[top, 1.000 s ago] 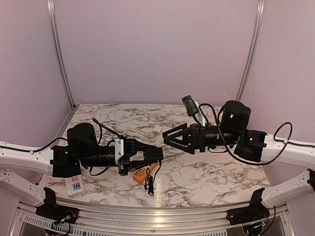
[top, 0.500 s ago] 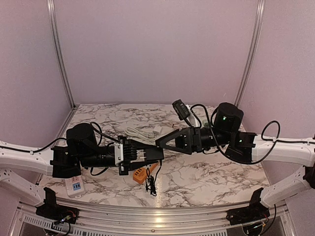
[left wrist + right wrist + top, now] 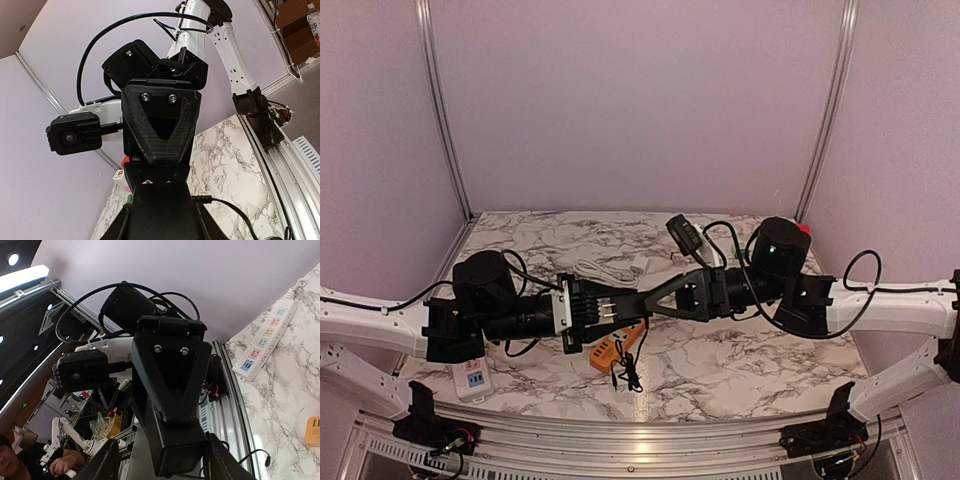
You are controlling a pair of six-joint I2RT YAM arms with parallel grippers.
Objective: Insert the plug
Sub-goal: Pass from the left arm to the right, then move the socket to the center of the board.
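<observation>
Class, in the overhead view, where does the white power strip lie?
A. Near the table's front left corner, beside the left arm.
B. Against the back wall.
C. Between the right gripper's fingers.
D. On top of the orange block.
A: the white power strip lies flat at the front left of the marble table, partly under the left arm.

**White shells, black joints**

Cased in white along the links of the left arm (image 3: 370, 325) and right arm (image 3: 910, 305), black at the round motor housings. Tipped with a black left hand (image 3: 625, 310) and right hand (image 3: 650, 298), each with ribbed triangular fingers (image 3: 160, 140) pinned by two silver screws (image 3: 144, 98). Looped with black cables (image 3: 875, 262) near the wrists. Fitted with a boxy black wrist camera (image 3: 75, 132). Lit by a small green lamp (image 3: 772, 247) on a right-arm housing.
</observation>
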